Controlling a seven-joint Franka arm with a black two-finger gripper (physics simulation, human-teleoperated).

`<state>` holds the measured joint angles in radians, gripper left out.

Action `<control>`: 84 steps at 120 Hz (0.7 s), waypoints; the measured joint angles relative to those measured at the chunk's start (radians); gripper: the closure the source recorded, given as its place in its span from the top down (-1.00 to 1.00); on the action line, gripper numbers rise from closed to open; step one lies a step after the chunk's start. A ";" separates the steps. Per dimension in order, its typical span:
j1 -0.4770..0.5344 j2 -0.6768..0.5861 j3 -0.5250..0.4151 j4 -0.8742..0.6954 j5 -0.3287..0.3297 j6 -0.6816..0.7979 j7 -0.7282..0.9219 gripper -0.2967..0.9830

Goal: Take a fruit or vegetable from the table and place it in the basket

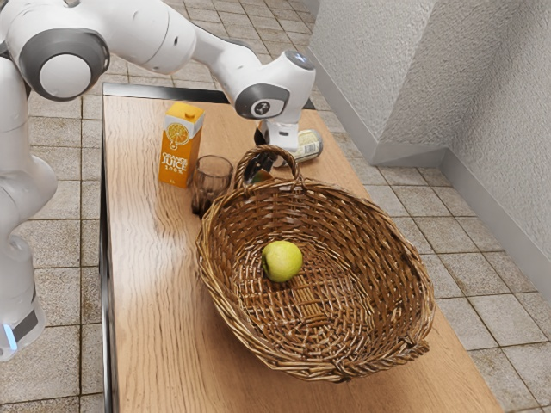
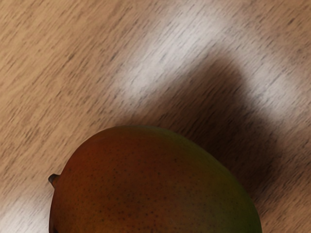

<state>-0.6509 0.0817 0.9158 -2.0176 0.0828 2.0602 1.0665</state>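
**Mango (image 2: 150, 184) Sat Under Your Gripper (image 1: 261, 165), Close by the Basket (image 1: 379, 232)**

From the exterior view's left, the juice carton (image 1: 181, 144) stood first, then the glass (image 1: 211, 181), near the basket's near-upright handle (image 1: 269, 149). A sideways swing of your arm could have knocked that glass over. Next came your gripper, behind the handle; whether it was apart, together or clamped on the mango, you could not tell. Too low a crossing risked snagging the handle and dragging the basket. An off-centre squeeze on that smooth, rounded skin might have let the mango slip. The can (image 1: 307, 146) lay on its side just beyond, where a bump could have rolled it. A careless drop might also have struck the apple (image 1: 282, 261) inside the basket.

The mango looked plump and dark orange-red, finely speckled, turning green on the side away from its stubby stem (image 2: 54, 180), over the wooden table (image 1: 142, 284).
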 joint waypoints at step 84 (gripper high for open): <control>-0.008 0.001 0.000 0.000 0.000 0.000 0.005 0.54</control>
<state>-0.6586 0.0824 0.9158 -2.0176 0.0828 2.0606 1.0713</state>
